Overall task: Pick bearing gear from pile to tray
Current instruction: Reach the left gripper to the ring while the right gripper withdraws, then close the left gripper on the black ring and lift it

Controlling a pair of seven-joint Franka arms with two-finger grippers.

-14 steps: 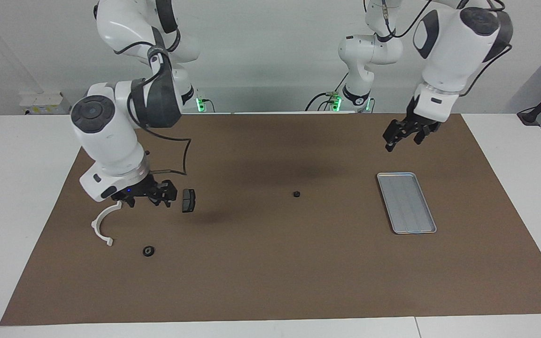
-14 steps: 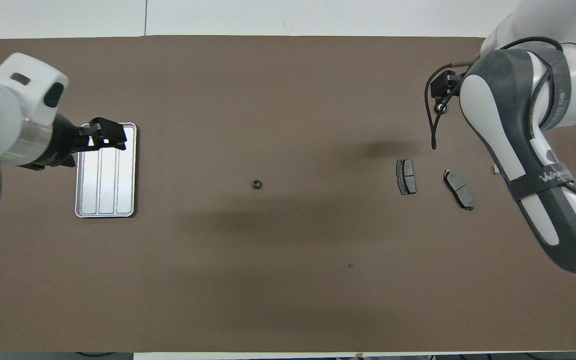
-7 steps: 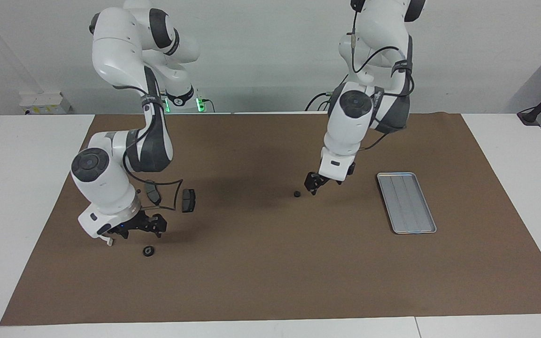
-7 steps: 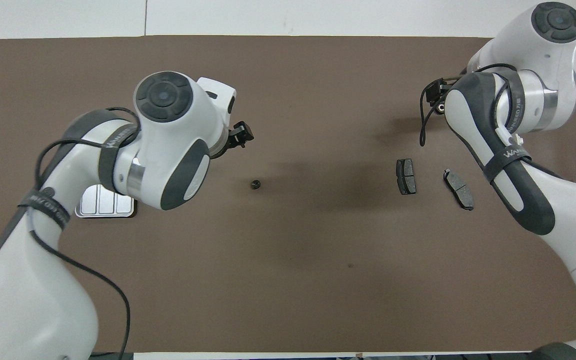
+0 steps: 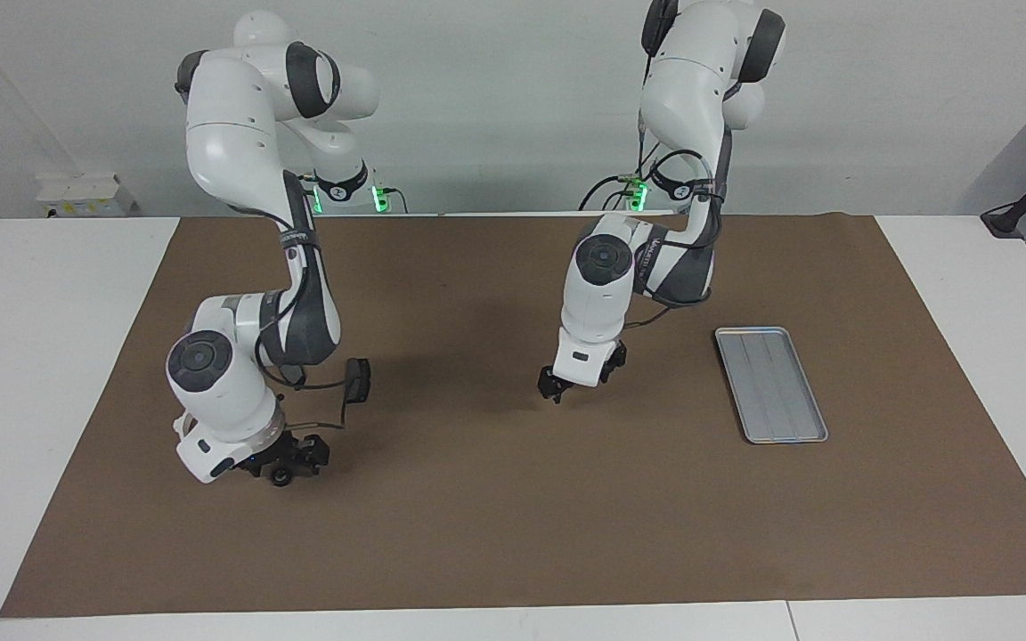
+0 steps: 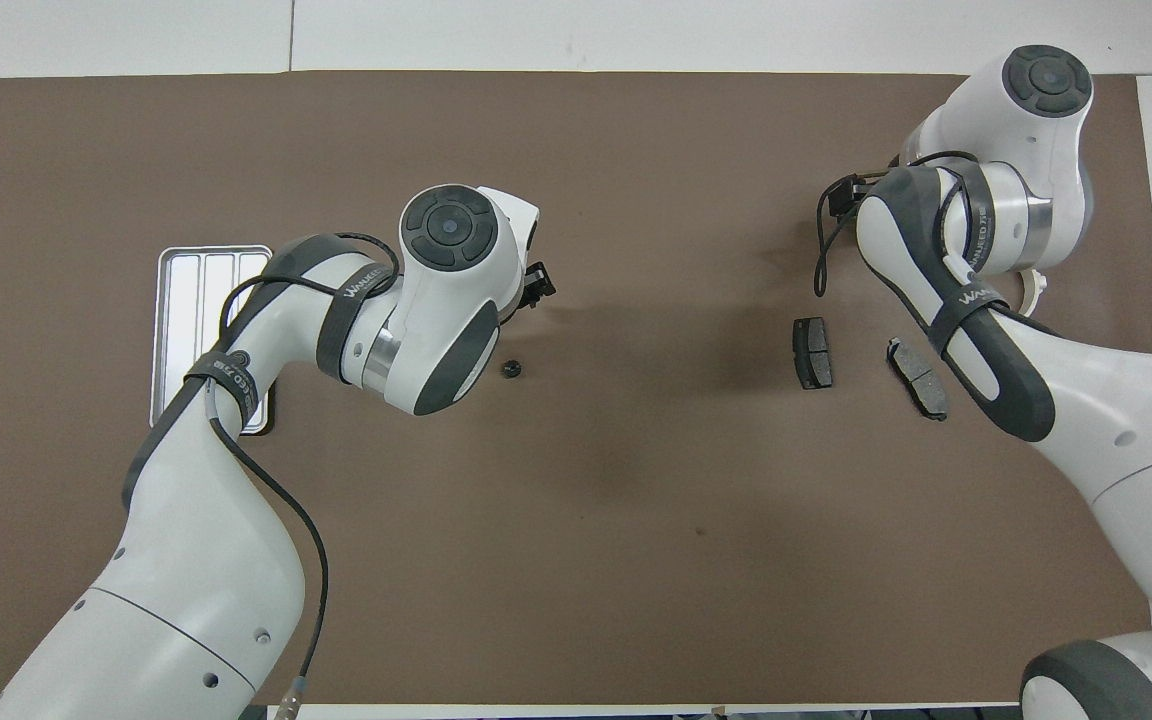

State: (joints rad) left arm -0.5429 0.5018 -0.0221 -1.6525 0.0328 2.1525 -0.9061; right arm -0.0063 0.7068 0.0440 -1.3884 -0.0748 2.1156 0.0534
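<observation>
Crowding right gripper (image 5: pixel 286 467): brake pads (image 6: pixel 812 352) | both jaws spread | left gripper (image 5: pixel 554 392) low

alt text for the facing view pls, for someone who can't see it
Right gripper is low over a small black round part on the brown mat; left gripper hangs mid-mat, beside the empty silver tray.

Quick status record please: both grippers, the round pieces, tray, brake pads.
left gripper: open, low over the mat by the middle round piece, holding nothing
right gripper: open, low over the other round piece, contact unclear
tray: empty, toward the left arm's end
brake pads: two, on the mat toward the right arm's end
progress: no piece in tray yet
</observation>
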